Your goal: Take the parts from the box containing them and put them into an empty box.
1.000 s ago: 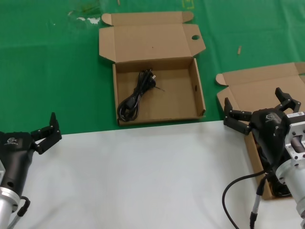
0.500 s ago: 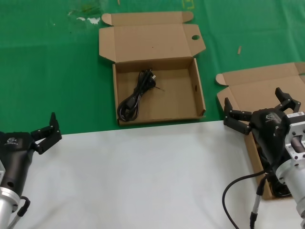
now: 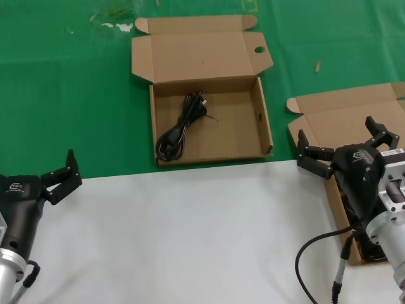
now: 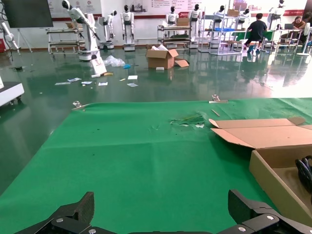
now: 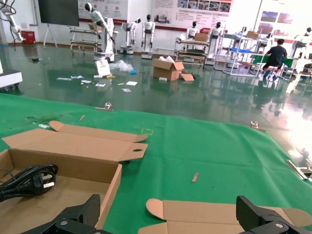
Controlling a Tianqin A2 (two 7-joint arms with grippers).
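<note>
One of the parts, a black bundled cord [image 3: 180,126], lies in the left half of the middle box [image 3: 264,120], whose lid tab has a round hole [image 3: 259,49]. The plain-lidded box [image 3: 345,117] sits at the right, its inside mostly hidden under my right arm. My right gripper [image 3: 348,144] hovers open over that box's lid, holding nothing. My left gripper [image 3: 60,174] is open and idle at the near left, over the mat's edge. The right wrist view shows the cord [image 5: 27,180] in the holed box [image 5: 114,187] and the plain lid [image 5: 219,214].
A green mat [image 3: 76,82] covers the far half of the table and a white surface [image 3: 177,234] the near half. A small wood chip [image 3: 317,65] lies between the boxes. The left wrist view shows the middle box's corner [image 4: 273,178].
</note>
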